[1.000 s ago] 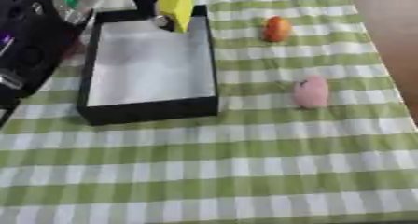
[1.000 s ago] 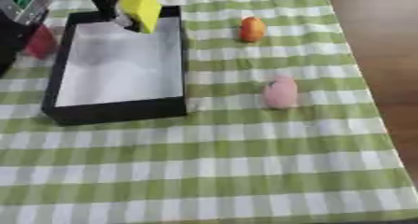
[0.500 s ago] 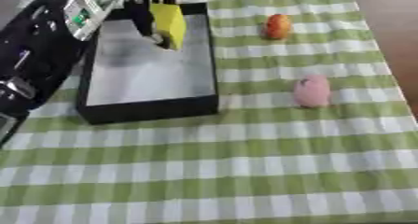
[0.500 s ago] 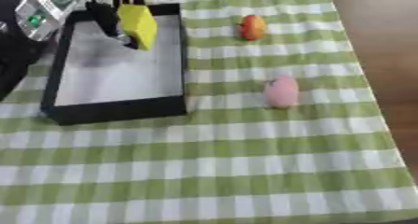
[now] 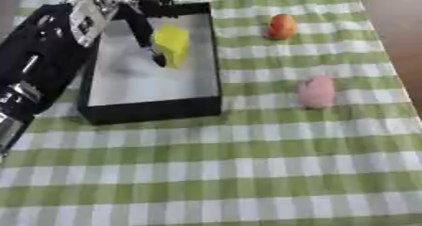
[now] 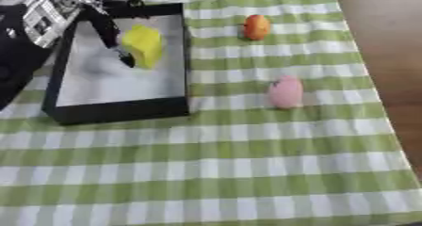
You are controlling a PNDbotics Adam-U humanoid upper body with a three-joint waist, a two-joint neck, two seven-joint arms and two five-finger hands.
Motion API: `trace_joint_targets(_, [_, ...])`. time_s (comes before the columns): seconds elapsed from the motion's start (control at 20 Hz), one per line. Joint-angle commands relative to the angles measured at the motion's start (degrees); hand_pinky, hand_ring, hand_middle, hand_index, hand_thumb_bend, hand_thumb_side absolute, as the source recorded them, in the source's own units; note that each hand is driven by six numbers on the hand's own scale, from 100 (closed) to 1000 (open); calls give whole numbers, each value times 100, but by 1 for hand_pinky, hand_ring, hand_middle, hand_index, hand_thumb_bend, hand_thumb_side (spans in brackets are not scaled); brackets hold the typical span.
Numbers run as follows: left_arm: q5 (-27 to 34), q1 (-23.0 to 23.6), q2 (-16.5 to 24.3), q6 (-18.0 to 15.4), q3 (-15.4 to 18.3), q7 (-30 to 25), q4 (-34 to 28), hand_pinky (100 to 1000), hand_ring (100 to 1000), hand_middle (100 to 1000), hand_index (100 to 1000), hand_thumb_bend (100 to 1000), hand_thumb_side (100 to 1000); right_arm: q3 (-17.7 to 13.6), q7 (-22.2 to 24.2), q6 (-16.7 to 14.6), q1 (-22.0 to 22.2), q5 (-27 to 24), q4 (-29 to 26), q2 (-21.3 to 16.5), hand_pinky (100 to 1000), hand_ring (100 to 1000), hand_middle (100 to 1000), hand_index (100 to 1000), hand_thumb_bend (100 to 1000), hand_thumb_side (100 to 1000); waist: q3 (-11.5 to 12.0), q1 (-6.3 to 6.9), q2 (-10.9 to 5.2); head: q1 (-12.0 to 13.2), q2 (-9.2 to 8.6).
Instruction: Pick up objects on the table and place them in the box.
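We look down on a bench [image 5: 247, 173] under green-and-white checked cloth. At ten o'clock our left robot hand [image 5: 136, 18] has let go of a yellow block [image 5: 172, 44] inside the black rectangular box [image 5: 152, 108]. An orange round fruit [image 5: 282, 26] at one o'clock and a pink rounded object [image 5: 316, 92] at three o'clock lie clear, unobstructed.
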Motion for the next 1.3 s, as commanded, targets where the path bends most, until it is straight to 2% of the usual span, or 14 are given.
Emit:
trace_joint_targets(0.05, [-233, -73, 268, 8, 118, -23, -373, 880, 869, 838, 891, 642, 600, -48, -12, 0, -36, -16, -63, -125, 754, 681, 738, 888, 100, 788, 18, 31, -53, 16, -11])
trace_joint_targets(0.2, [-237, -46, 441, 35, 192, -77, -800, 875, 868, 842, 894, 609, 593, -58, -20, 1, 6, -11, -51, -148, 754, 681, 738, 887, 100, 787, 58, 41, -82, 8, -11])
trace_joint_targets(0.25, [-155, -40, 528, 67, 218, -129, -951, 871, 868, 847, 897, 674, 540, -66, -26, 0, 23, -9, -47, -161, 754, 681, 738, 887, 100, 786, 80, 44, -93, -1, -11])
trace_joint_targets(0.35, [38, -20, 725, 198, 305, -225, -1217, 855, 862, 848, 891, 680, 497, -82, -38, -5, 57, -5, -43, -188, 754, 681, 738, 887, 100, 783, 123, 49, -112, -25, -11])
trace_joint_targets(0.5, [333, 33, 1103, 544, 520, -90, -1445, 840, 848, 839, 853, 725, 445, -106, -57, -15, 95, -4, -43, -231, 754, 681, 738, 887, 100, 780, 190, 56, -141, -69, -11])
trace_joint_targets(0.7, [510, 161, 1632, 861, 848, 204, -1457, 821, 824, 792, 867, 779, 292, -138, -80, -24, 146, -3, -43, -296, 755, 682, 739, 887, 100, 779, 275, 50, -148, -97, -11])
trace_joint_targets(0.8, [544, 228, 1805, 914, 970, 211, -1360, 816, 823, 785, 878, 798, 204, -144, -84, -27, 153, -4, -44, -309, 755, 682, 739, 886, 100, 779, 297, 34, -142, -77, -11])
trace_joint_targets(0.85, [565, 255, 1876, 921, 1024, 170, -1303, 819, 825, 786, 882, 823, 126, -147, -86, -28, 154, -5, -45, -314, 755, 682, 739, 887, 100, 778, 306, 23, -137, -65, -11])
trace_joint_targets(0.9, [582, 277, 1939, 927, 1076, 112, -1239, 820, 825, 785, 879, 830, 100, -150, -88, -30, 155, -6, -46, -320, 756, 682, 739, 887, 100, 777, 316, 10, -130, -55, -11])
trace_joint_targets(0.95, [594, 295, 1988, 926, 1117, 51, -1182, 822, 825, 787, 875, 846, 100, -152, -90, -31, 156, -6, -47, -328, 756, 683, 739, 887, 100, 777, 324, -1, -123, -48, -11])
trace_joint_targets(1.15, [655, 346, 2083, 914, 1223, -208, -949, 832, 835, 787, 859, 780, 100, -154, -94, -29, 154, -7, -44, -339, 756, 683, 739, 887, 100, 780, 352, -33, -89, -35, -11])
trace_joint_targets(1.3, [658, 400, 2133, 891, 1234, -406, -801, 837, 840, 784, 856, 783, 100, -153, -95, -23, 155, -3, -37, -344, 756, 683, 739, 886, 100, 780, 356, -45, -56, -27, -11])
